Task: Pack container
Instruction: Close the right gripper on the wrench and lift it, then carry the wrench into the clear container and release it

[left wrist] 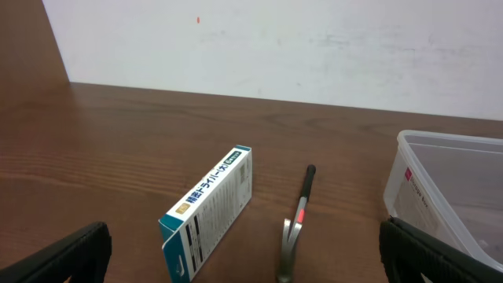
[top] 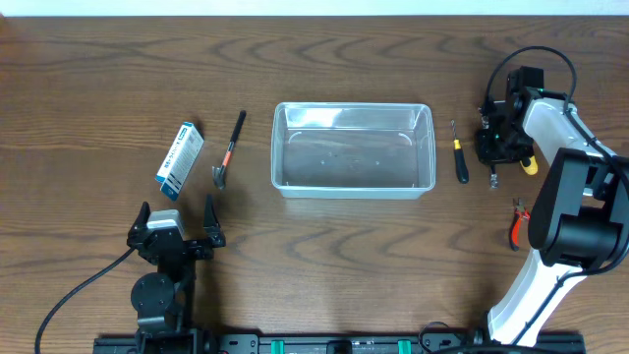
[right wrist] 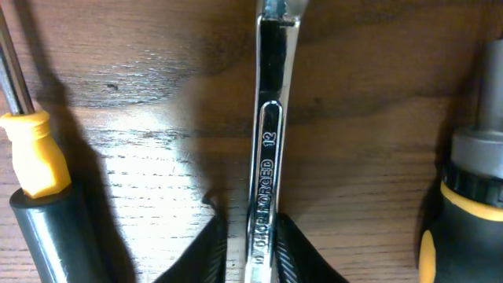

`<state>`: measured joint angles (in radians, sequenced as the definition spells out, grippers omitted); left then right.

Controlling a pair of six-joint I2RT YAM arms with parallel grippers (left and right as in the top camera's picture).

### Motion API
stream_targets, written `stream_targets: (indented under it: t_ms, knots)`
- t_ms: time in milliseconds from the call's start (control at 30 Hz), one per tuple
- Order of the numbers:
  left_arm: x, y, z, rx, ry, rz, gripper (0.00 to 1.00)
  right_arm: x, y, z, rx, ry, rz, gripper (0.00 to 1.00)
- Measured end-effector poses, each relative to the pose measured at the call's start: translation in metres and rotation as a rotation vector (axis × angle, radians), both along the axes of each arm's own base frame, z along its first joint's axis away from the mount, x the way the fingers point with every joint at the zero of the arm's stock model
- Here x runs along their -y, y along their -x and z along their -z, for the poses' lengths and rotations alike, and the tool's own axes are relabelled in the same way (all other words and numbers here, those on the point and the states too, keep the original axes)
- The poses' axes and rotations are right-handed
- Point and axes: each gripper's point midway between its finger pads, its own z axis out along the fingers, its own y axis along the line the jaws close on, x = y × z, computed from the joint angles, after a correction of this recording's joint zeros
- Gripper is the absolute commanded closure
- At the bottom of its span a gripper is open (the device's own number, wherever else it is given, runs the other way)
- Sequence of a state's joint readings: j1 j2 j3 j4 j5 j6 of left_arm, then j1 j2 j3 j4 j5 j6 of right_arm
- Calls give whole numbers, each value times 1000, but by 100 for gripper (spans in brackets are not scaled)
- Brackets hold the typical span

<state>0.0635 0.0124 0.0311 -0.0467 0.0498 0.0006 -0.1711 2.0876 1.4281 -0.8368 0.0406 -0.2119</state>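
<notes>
The clear plastic container [top: 353,147] stands at the table's middle, with nothing in it; its corner shows in the left wrist view [left wrist: 452,196]. My right gripper [top: 499,146] is down at the table's right and is closing around the shank of a steel wrench [right wrist: 267,149] marked 12, which lies flat on the wood; its fingers [right wrist: 251,244] sit on both sides. My left gripper [top: 177,224] is open and empty at the front left, with its fingertips wide apart [left wrist: 244,263].
A blue-and-white box [top: 180,159] and a small hammer [top: 227,152] lie left of the container. A black-and-yellow screwdriver [top: 458,152] lies right of it, a yellow-handled tool [top: 529,164] beside my right gripper, and red-handled pliers [top: 515,222] further forward.
</notes>
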Motion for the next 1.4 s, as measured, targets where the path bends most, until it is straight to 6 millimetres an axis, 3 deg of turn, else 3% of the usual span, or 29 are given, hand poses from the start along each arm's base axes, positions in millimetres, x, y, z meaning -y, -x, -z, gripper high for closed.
stream_targets:
  t_ms: [200,700,833,1000,1167,1267,1400]
  knots:
    - [0,0,0,0,0,0,2,1,0,0,-1,4,0,98]
    - [0,0,0,0,0,0,2,2,5,-3,-27,11,3,99]
    - [0,0,0,0,0,0,2,2,2,-13,-31,11,2,99]
    - [0,0,0,0,0,0,2,4,-19,-47,38,24,-2,99]
    - [0,0,0,0,0,0,2,-2,-40,-104,162,42,-29,99]
    - [0,0,0,0,0,0,2,-17,-48,-139,243,36,-93,99]
    - [0,0,0,0,0,0,2,-55,-54,-184,354,19,-244,99]
